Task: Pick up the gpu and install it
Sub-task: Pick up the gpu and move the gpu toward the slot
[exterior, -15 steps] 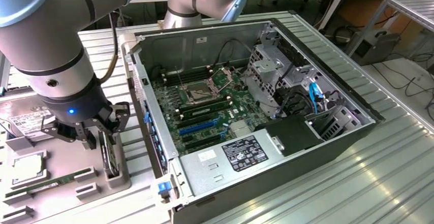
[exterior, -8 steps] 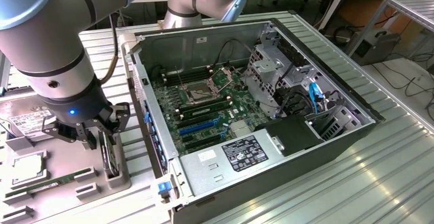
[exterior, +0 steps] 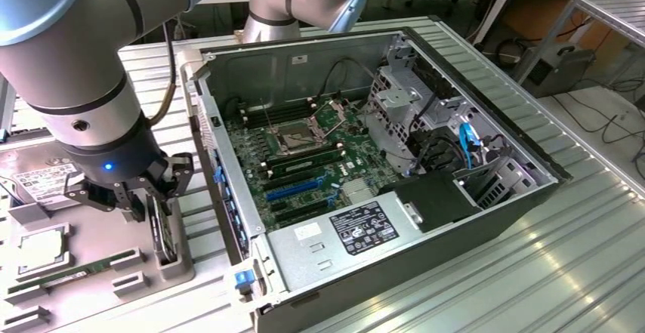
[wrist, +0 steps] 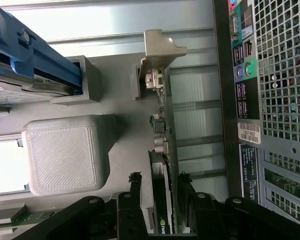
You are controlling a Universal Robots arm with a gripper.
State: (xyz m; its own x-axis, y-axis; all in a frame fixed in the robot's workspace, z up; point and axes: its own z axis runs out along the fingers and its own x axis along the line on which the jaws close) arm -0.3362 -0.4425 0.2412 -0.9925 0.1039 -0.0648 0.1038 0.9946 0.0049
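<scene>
The gpu stands on its edge in a slot of the grey parts holder, with its silver bracket at the end away from the gripper. It is just beside the open computer case, towards the exterior view's left.

The gripper is lowered over the card with its jaws spread. One finger stands clear on one face. The other sits so close to the opposite face that contact may or may not be made. The card is not clamped.

The holder's other pockets carry a hard drive with blue rails, a processor lying flat and a green memory stick.

Inside the case lie the motherboard, with its blue and black expansion slots bare, and a labelled power supply near the front edge. Drive cages sit towards the exterior view's right.
</scene>
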